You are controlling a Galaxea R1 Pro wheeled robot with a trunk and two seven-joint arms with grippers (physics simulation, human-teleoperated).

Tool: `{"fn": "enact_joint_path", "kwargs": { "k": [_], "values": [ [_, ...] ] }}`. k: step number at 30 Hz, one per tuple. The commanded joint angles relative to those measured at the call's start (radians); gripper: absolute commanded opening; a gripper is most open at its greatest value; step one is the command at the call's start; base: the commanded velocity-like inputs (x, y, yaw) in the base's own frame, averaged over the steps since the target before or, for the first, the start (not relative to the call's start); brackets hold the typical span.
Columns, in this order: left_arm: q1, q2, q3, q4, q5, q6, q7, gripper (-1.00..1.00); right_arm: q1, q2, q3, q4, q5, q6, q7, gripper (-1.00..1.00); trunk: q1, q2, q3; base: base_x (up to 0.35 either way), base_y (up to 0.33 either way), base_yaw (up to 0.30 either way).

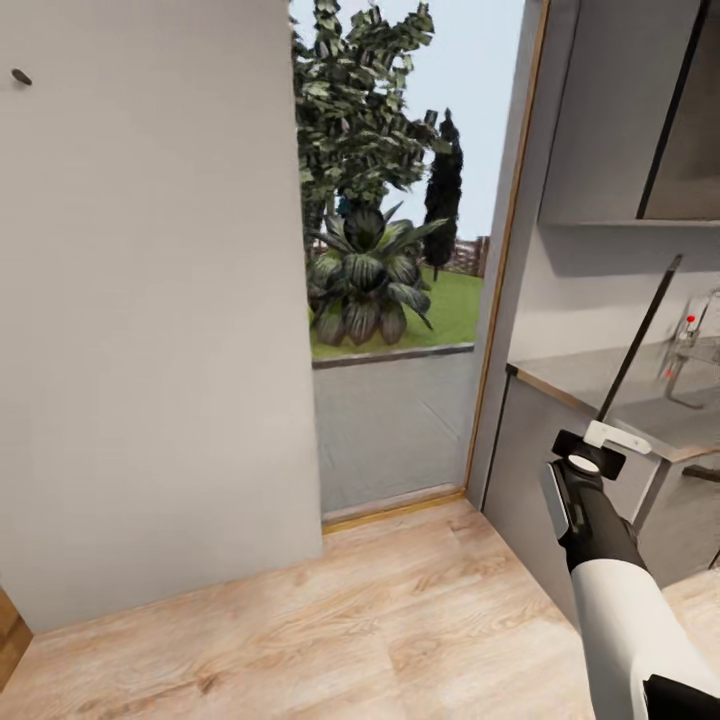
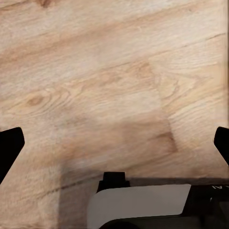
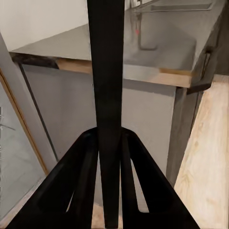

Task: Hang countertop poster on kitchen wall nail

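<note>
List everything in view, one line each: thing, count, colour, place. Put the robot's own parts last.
poster: one, seen edge-on as a thin black strip, held upright in the right gripper
wall nail: one, dark, high on the pale grey wall
wall: one, pale grey, left of the doorway
kitchen countertop: one, glossy grey with wood edge, beyond the poster
tap: one, chrome, on the countertop
floor: light wood planks, below
plants: several, dark green, outside the doorway
right gripper: one, black fingers shut on the poster
left gripper: one, black, open over the floor
</note>
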Motion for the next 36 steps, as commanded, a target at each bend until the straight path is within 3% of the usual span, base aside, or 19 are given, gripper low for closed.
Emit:
{"fn": "enact_joint_path", "kwargs": {
  "k": [1, 5, 10, 13, 18, 22, 25, 27, 29, 31, 33, 35, 36],
  "values": [
    [0.000, 0.000, 0.001, -0.001, 0.000, -0.001, 0.000, 1.00, 0.002, 0.000, 0.001, -0.001, 0.000, 0.006, 0.007, -1.00, -0.001, -0.001, -0.001, -0.298, -0.131, 0.000],
    [0.000, 0.000, 0.001, -0.001, 0.000, -0.001, 0.000, 1.00, 0.029, -0.002, 0.002, -0.009, 0.002, 0.005, 0.127, -1.00, -0.001, -0.001, -0.001, -0.307, -0.130, 0.000],
    [0.000, 0.000, 0.001, -0.001, 0.000, -0.001, 0.000, 1.00, 0.052, -0.003, 0.004, -0.016, 0.009, 0.003, 0.222, -1.00, -0.001, -0.001, -0.001, -0.215, -0.106, 0.000],
    [0.000, 0.000, 0.001, -0.001, 0.000, -0.001, 0.000, 1.00, 0.083, -0.003, 0.039, -0.058, 0.029, 0.002, 0.329, -1.00, -0.001, -0.001, -0.001, -0.051, -0.027, 0.000],
    [0.000, 0.000, 0.001, -0.001, 0.000, -0.001, 0.000, 1.00, 0.128, -0.003, 0.068, -0.136, 0.036, 0.003, 0.415, -1.00, -0.001, -0.001, -0.001, -0.016, -0.009, 0.000],
    [0.000, 0.000, 0.001, -0.001, 0.000, -0.001, 0.000, 1.00, 0.180, -0.006, 0.141, -0.213, 0.038, 0.004, 0.509, -1.00, -0.001, -0.001, -0.001, -0.004, -0.002, 0.000],
    [0.000, 0.000, 0.001, -0.001, 0.000, -0.001, 0.000, 1.00, 0.254, -0.014, 0.233, -0.308, 0.039, 0.005, 0.598, -1.00, -0.001, -0.001, -0.001, 0.000, 0.000, 0.000],
    [0.000, 0.000, 0.001, -0.001, 0.000, -0.001, 0.000, 1.00, 0.285, -0.021, 0.259, -0.336, 0.039, 0.004, 0.660, -1.00, -0.001, -0.001, -0.001, 0.000, 0.000, 0.000],
    [0.000, 0.000, 0.001, -0.001, 0.000, -0.001, 0.000, 1.00, 0.311, -0.041, 0.272, -0.353, 0.040, 0.003, 0.749, -1.00, -0.001, -0.001, -0.001, 0.000, 0.000, 0.000],
    [0.000, 0.000, 0.001, -0.001, 0.000, -0.001, 0.000, 1.00, 0.331, -0.069, 0.279, -0.364, 0.040, 0.001, 0.889, -1.00, -0.001, -0.001, -0.001, 0.000, 0.000, 0.000],
    [0.000, 0.000, 0.001, -0.001, 0.000, -0.001, 0.000, 1.00, 0.338, -0.078, 0.281, -0.366, 0.041, 0.001, 0.958, -1.00, -0.001, -0.001, -0.001, 0.000, 0.000, 0.000],
    [0.000, 0.000, 0.001, -0.001, 0.000, -0.001, -0.001, 1.00, 0.356, -0.101, 0.281, -0.368, 0.065, 0.000, 1.084, -1.00, -0.001, -0.001, -0.001, 0.000, 0.000, 0.000],
    [0.000, 0.000, 0.001, -0.001, 0.000, -0.001, -0.001, 1.00, 0.359, -0.107, 0.281, -0.368, 0.072, 0.000, 1.113, -1.00, -0.001, -0.001, -0.001, 0.000, 0.000, 0.000]
  ]
}}
